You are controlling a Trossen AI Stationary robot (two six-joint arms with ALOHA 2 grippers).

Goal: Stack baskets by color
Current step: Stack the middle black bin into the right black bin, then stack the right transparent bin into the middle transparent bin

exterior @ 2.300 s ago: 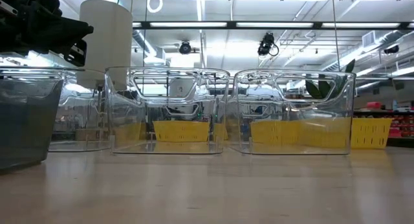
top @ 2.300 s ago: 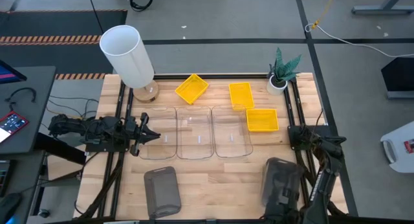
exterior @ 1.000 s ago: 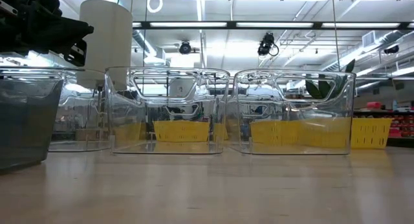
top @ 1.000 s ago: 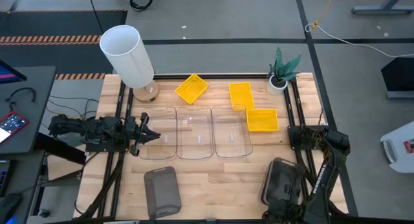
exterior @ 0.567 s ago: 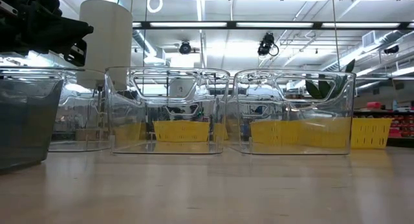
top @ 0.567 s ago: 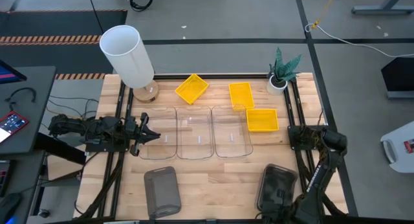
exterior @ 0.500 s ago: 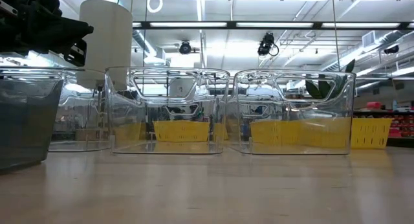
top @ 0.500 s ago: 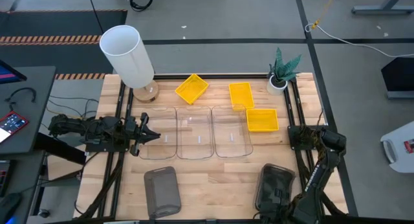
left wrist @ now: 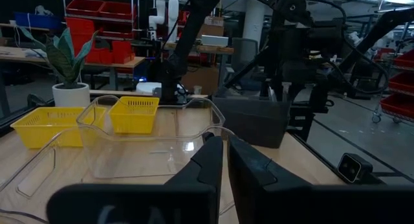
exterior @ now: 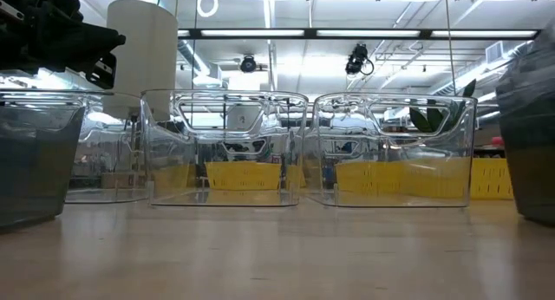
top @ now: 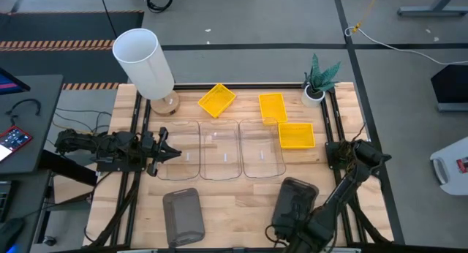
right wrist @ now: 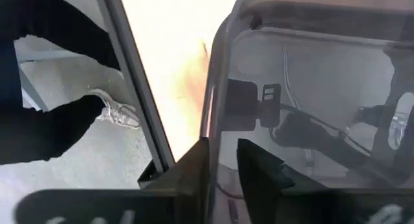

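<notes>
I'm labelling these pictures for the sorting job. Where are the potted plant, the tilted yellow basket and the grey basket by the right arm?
potted plant (top: 314, 94): high view, on its white pot.
tilted yellow basket (top: 216, 100): high view, on its floor.
grey basket (top: 294, 202): high view, on its middle.

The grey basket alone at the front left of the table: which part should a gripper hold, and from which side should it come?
Probably the rim of a short end. The grey basket stands upright and open on the table, with nothing touching it, so one finger can go inside the thin wall and one outside. Coming from above at the near end seems safest, because the clear baskets stand behind it.
</notes>
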